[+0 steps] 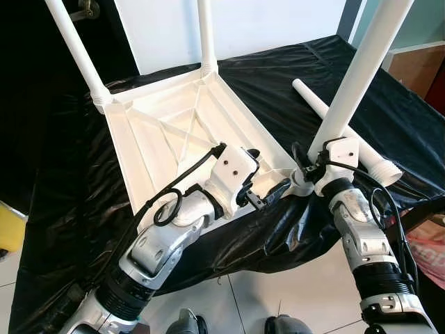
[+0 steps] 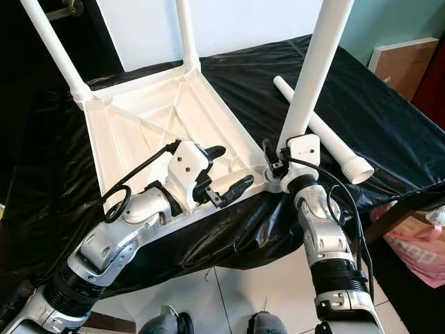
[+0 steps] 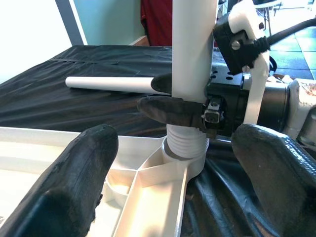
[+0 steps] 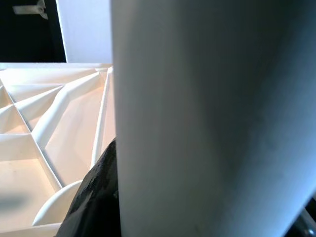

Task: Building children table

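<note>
Far left, a yellow thing [image 1: 8, 226] is cut off by the frame edge, can't tell what it is. The white tabletop [image 1: 167, 132] lies upside down on a black cloth [image 1: 62, 174] covering the table, ribbed underside up. Two white legs stand in its far corners: far-left leg [image 1: 76, 52] and far-mid leg [image 1: 206, 35], both w/ tops cut off by the frame.

Left gripper [image 1: 268, 182] hovers over the near edge of the tabletop, fingers apart, holding nothing, pointing toward the near-right corner. In the left wrist view its two black fingertips [image 3: 81, 173] sit wide either side of the frame, w/ the corner socket between them and beyond.

Right gripper [image 2: 272, 158] is at that near-right corner, clamped on the base of the upright leg [image 1: 354, 76] just above its ribbed collar, which sits in the socket [image 3: 182, 158]. Left wrist view shows one black finger wrapped across the leg front; the other finger is hidden behind it. Right wrist view is mostly blurred white leg, too close to read detail; a dark finger [image 4: 96, 197] shows beside it, tabletop ribs behind.

Further right, a spare leg [image 1: 348, 132] lies flat on the cloth, apart from the tabletop, behind the right arm, threaded end toward the table edge. Far right, a pink bag [image 2: 417, 254] on the floor, partly cut off.
</note>
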### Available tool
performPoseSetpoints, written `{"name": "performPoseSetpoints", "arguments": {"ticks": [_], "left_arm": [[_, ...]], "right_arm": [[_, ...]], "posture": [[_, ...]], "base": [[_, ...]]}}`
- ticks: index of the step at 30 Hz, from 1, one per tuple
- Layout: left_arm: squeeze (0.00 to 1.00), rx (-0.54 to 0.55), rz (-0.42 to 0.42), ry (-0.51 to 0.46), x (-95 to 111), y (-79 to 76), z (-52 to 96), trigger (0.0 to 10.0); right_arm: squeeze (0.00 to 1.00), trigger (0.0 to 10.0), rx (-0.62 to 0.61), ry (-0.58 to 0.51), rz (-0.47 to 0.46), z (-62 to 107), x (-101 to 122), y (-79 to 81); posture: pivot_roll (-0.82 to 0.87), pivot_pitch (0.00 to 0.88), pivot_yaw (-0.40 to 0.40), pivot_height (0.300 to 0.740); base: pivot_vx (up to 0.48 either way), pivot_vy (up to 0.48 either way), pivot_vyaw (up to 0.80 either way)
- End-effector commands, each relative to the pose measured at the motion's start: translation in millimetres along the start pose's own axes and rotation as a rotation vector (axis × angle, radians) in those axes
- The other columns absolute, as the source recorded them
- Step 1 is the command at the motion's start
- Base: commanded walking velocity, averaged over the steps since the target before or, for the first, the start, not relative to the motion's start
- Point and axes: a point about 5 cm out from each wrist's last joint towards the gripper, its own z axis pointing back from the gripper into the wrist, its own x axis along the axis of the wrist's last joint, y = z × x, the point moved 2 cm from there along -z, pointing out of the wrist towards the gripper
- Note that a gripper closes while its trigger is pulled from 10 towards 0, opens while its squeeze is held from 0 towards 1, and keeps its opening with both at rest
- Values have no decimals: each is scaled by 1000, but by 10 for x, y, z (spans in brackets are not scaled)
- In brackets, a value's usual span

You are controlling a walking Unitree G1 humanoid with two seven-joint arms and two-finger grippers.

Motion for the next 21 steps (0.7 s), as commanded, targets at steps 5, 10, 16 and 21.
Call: {"name": "performPoseSetpoints", "arguments": {"ticks": [5,10,16,21], "left_arm": [[0,-117,12,5,-2,-106,24,10000],[0,-119,13,6,4,-101,25,10000],[0,-115,15,6,16,-99,28,10000],[0,-115,19,6,18,-106,35,10000]], "right_arm": [[0,10000,30,119,-42,62,-295,102],[0,10000,18,136,-66,-8,-324,88],[0,10000,47,128,-35,-37,-309,90],[0,10000,92,117,-8,-14,-305,110]], "posture": [[-53,123,70,740],[-52,126,73,740],[-48,128,70,740],[-47,133,70,740]], "base": [[0,0,0],[0,0,0],[0,0,0],[0,0,0]]}}
